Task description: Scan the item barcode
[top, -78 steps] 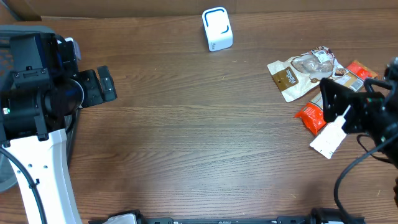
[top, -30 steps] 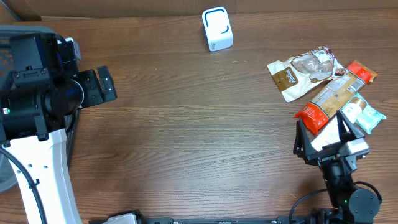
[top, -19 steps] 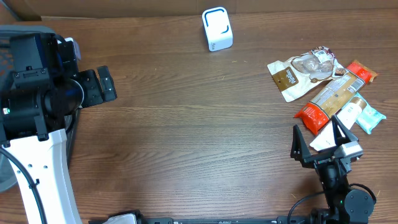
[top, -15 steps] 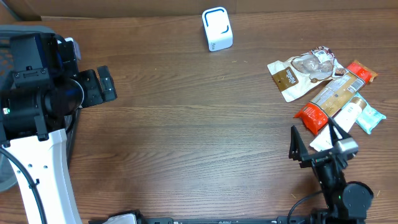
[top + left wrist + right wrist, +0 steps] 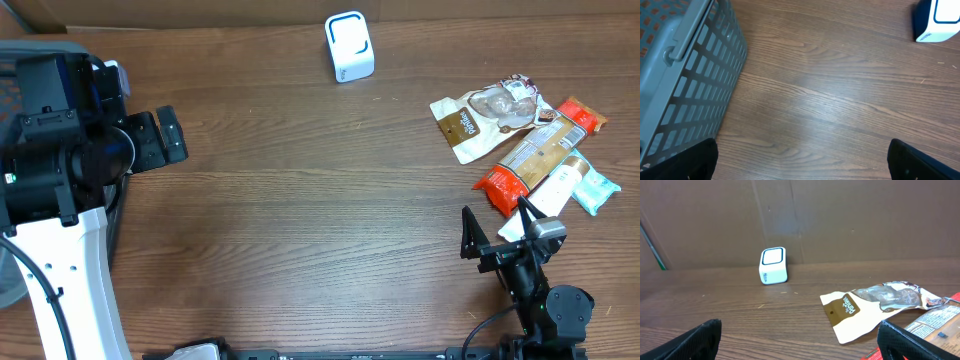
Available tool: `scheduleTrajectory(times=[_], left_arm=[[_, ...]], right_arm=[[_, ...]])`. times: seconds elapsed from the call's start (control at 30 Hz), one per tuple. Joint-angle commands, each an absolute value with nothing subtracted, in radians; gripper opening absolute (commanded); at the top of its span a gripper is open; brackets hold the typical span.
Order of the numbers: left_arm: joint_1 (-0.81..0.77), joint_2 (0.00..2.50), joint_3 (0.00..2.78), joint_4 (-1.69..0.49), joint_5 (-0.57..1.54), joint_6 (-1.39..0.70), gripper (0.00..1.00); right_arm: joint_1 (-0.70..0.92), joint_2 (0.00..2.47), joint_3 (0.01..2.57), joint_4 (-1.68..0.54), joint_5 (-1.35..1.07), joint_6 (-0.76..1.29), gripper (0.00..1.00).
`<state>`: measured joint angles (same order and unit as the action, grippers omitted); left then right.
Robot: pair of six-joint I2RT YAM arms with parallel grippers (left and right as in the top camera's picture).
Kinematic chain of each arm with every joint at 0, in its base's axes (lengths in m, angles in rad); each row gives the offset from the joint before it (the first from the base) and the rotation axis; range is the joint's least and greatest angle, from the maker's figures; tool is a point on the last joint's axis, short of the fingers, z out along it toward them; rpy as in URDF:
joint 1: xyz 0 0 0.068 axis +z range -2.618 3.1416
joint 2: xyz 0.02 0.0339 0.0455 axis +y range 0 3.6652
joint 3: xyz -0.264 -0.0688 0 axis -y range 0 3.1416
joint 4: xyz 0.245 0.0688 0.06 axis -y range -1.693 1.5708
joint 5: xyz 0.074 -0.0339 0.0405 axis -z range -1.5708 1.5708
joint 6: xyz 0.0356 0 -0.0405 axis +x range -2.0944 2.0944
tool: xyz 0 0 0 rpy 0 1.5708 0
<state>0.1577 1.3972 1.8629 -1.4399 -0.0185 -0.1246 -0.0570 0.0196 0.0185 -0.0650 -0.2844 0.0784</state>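
A white cube-shaped scanner with a blue outline [image 5: 349, 46] is seen standing at the far edge of the brown wooden table [image 5: 300, 210]. The items are gathered on the right side of the table: a beige snack pouch [image 5: 488, 118], a brown and orange bar wrapper [image 5: 535, 155] just beside it, a white tube [image 5: 552, 190] and a light-blue packet [image 5: 597, 190]. The right gripper [image 5: 498, 232] is held just in front of this pile, jaws spread wide, with nothing gripped. The left gripper [image 5: 160, 140] is positioned at the left side, beside a grey plastic lattice basket [image 5: 690, 75]. Its jaws are likewise fully apart and empty, well apart from the scanner.
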Motion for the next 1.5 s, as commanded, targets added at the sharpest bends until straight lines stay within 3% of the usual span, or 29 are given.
scheduleTrajectory(times=[0.0,0.67,0.9,1.03,1.33,1.47], left_arm=[[0.160,1.402,1.863,-1.436,-0.010,-0.131,1.00],[0.160,1.399,1.863,-1.436,-0.010,-0.131,1.00],[0.155,1.287,1.838,-1.373,-0.044,-0.127,0.99],[0.155,1.131,1.642,-1.184,-0.024,-0.128,1.00],[0.108,0.647,0.868,-0.367,0.001,-0.092,0.99],[0.082,0.478,0.602,-0.120,0.033,-0.002,1.00]], right_arm=[[-0.052,0.020,0.009,-0.061,-0.279,0.078,1.00],[-0.052,0.020,0.009,-0.061,-0.279,0.078,1.00],[-0.052,0.020,0.009,-0.061,-0.279,0.078,1.00],[-0.052,0.020,0.009,-0.061,-0.279,0.078,1.00],[-0.052,0.020,0.009,-0.061,-0.279,0.078,1.00],[-0.052,0.020,0.009,-0.061,-0.279,0.078,1.00]])
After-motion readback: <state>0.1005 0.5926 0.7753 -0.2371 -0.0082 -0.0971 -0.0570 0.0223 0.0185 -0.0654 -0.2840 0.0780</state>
